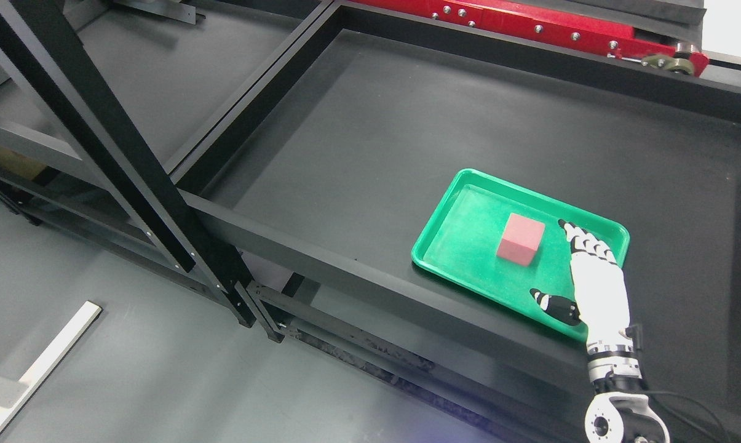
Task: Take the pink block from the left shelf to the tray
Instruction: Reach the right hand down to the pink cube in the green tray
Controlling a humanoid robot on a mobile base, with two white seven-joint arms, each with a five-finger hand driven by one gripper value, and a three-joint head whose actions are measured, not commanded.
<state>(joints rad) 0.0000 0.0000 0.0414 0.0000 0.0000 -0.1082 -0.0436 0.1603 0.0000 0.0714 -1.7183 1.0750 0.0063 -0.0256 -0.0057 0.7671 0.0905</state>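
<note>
Item: pink block, one, a plain cube with flat matte faces and crisp edges, sitting upright near the middle of the green tray on the black table. Judged light, rigid, not fragile, unlikely to slip; best taken by two opposite side faces. Right hand: just beside the block, over the tray's right part, fingers extended, thumb spread, holding nothing, not touching it.
</note>
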